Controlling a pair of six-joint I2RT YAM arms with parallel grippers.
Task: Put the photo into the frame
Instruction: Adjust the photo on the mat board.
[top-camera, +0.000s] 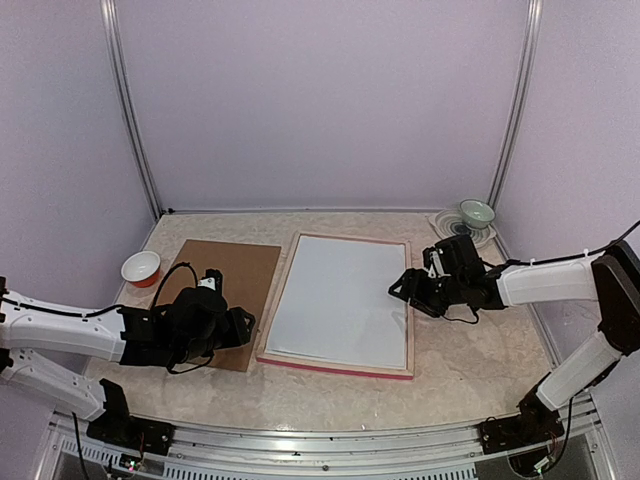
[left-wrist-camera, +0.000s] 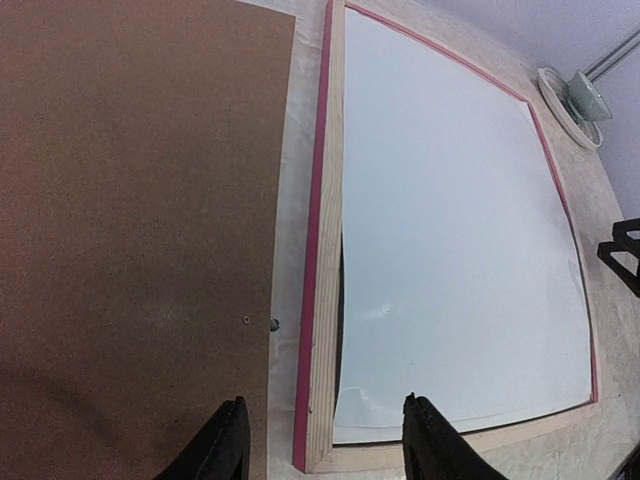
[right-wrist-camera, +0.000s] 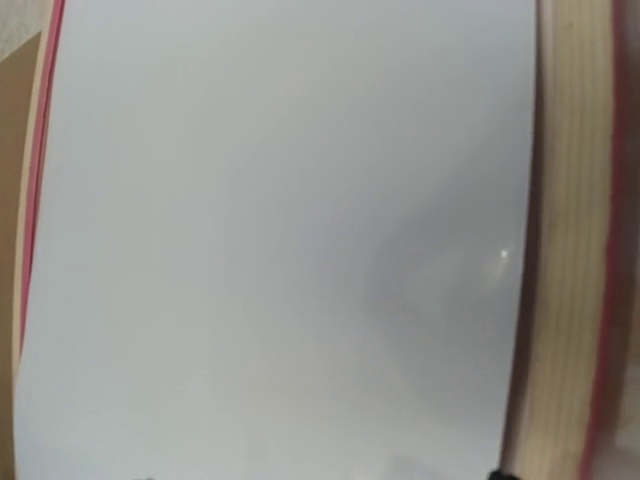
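- frame (top-camera: 410, 330) lies face down on the desk (top-camera: 470, 370) — pale wood back up, pink edge showing along the near side
- white sheet (top-camera: 340, 300) fills the frame's recess; no print side shows, so I judge it to be the photo lying face down
- the sheet's near-left corner looks slightly lifted and curled in the left wrist view, with a dark gap along its left edge
- brown backing board (top-camera: 240, 270) lies flat just left of the frame, not yet on it
- left gripper (left-wrist-camera: 323, 402) is spread with nothing between the fingers, and hangs over the gap between board and frame
- right gripper (top-camera: 398, 287) sits at the frame's right rim over the sheet's edge; its jaws are open; cannot tell whether they are moving
- step: seating the photo — likely almost done
- next: press the lifted corner flat into the recess and keep the frame from sliding
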